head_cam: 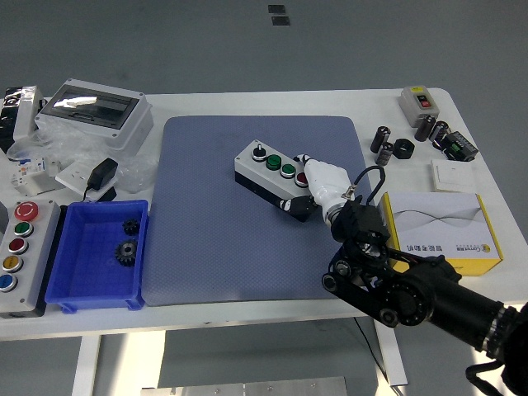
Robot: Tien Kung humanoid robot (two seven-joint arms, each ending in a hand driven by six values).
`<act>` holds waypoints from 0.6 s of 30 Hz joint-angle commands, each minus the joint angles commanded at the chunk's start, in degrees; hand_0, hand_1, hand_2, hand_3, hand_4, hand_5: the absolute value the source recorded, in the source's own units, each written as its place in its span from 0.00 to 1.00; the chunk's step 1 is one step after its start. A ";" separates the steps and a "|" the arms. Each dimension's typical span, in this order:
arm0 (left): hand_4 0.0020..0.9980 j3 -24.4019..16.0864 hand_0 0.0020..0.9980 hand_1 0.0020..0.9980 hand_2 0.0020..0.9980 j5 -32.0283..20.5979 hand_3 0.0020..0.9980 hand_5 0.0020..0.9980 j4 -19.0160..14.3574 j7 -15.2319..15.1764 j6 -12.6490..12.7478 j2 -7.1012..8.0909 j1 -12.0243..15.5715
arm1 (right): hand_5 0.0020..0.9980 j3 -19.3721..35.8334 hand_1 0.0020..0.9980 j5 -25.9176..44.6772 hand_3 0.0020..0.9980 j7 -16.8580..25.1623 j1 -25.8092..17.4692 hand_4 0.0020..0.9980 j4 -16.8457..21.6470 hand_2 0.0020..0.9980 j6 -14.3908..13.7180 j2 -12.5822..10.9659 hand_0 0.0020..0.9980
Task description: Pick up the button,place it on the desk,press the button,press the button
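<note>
Resting on the blue-grey textured mat [214,239], the white rectangular button box [275,176] lies flat, likely so presses meet firm backing. Right white-gloved hand [323,186] covers its 4 o'clock end by the red button; it grips the box. Visible there: one black knob, two green buttons, one red. Blue plastic bin [82,285] at 9 o'clock holds two black gears.

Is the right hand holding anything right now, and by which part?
The right hand grips the button box by its near-right end, beside the red button. The box lies on the blue mat.
</note>
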 joint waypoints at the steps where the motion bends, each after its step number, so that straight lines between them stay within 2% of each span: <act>1: 0.63 0.02 0.62 0.59 0.53 -0.04 0.58 0.13 0.00 -0.02 0.00 -0.01 0.01 | 0.07 0.01 0.32 0.14 0.63 0.37 -0.07 0.30 0.24 0.35 -0.11 -0.17 0.12; 3: 0.63 -0.01 0.62 0.59 0.53 -0.03 0.58 0.13 0.00 -0.04 0.01 -0.03 0.04 | 0.07 0.10 0.32 0.64 0.63 1.60 -0.29 0.30 1.07 0.35 -0.53 -0.68 0.12; 4: 0.63 -0.02 0.62 0.59 0.53 -0.02 0.58 0.13 0.00 -0.06 0.01 -0.05 0.06 | 0.00 0.18 0.30 0.94 0.51 2.43 -0.44 0.19 1.61 0.33 -0.85 -1.01 0.09; 9: 0.63 -0.09 0.62 0.59 0.53 0.00 0.58 0.13 0.00 -0.15 0.00 -0.15 0.11 | 0.00 0.37 0.30 4.64 0.51 8.29 -1.57 0.19 5.28 0.33 -2.56 -3.46 0.09; 10: 0.64 -0.10 0.62 0.59 0.53 0.02 0.58 0.13 0.00 -0.18 0.00 -0.16 0.11 | 0.00 0.41 0.30 5.51 0.39 9.38 -1.81 0.14 6.03 0.34 -2.72 -3.98 0.09; 12: 0.64 -0.15 0.62 0.59 0.53 0.09 0.58 0.13 0.00 -0.23 -0.01 -0.21 0.11 | 0.00 0.45 0.30 7.02 0.39 11.69 -2.32 0.14 7.91 0.34 -2.71 -5.30 0.09; 15: 0.64 -0.28 0.62 0.59 0.53 0.24 0.58 0.13 0.00 -0.31 -0.03 -0.28 0.17 | 0.00 -0.24 0.30 8.06 0.39 16.03 -2.94 0.14 11.80 0.34 -0.57 -8.63 0.09; 18: 0.64 -0.55 0.62 0.59 0.53 0.54 0.58 0.13 0.00 -0.29 -0.04 -0.30 0.24 | 0.00 -2.11 0.29 5.75 0.37 19.85 -2.70 0.12 15.58 0.34 2.59 -11.87 0.09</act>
